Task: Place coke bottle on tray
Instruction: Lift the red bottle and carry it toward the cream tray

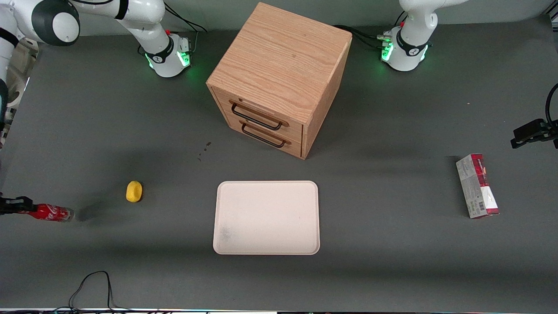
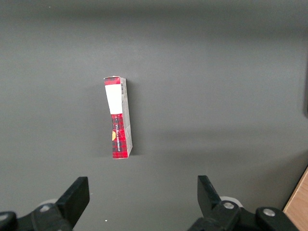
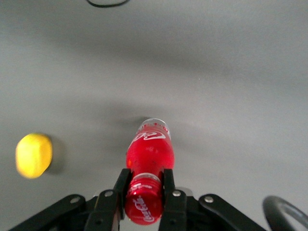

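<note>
Glossy red plastic coke bottle (image 3: 148,159), matt cream tray (image 1: 266,218), grained wooden cabinet (image 1: 279,74), matt black tool (image 3: 143,195)

Dark grey counter (image 1: 392,261) — matte, softly shadowed, wooden two-drawer cabinet (image 1: 279,78) (black handles) standing mid-counter, pale wall (image 1: 305,11) strip above

Wooden drawer cabinet (image 1: 279,78) stands mid-desk (image 1: 392,261), two dark-handled drawers facing the front camera, turned slightly askew. Yellow oval lump (image 1: 134,191) lies toward the working arm's end. Red-and-grey carton (image 1: 477,186) lies flat toward the parked arm's end, well apart from both.
</note>
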{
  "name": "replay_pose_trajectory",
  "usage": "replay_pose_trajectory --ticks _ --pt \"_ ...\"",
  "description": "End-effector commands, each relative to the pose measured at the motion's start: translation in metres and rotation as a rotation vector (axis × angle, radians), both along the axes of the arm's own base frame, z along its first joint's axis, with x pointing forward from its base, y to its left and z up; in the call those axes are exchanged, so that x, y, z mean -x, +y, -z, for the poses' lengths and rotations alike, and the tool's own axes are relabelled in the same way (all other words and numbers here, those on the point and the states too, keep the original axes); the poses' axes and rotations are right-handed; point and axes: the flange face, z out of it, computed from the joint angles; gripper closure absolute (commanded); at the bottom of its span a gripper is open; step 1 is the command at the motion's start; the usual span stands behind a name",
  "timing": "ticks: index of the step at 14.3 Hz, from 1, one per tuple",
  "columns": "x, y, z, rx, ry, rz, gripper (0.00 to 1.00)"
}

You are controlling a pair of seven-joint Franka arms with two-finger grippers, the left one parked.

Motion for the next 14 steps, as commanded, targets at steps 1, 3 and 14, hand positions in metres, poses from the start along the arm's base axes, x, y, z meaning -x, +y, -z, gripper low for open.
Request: replay_pose_trajectory --ticks 1,3,14 --pt "0.020 0.003 -0.082 -0.004 -0.009 -0.034 1.00" --pt "0.040 0.008 -0.127 0.001 -0.007 -0.044 1.00" --pt "0.068 0.142 -0.256 0.020 -0.063 -0.159 1.00"
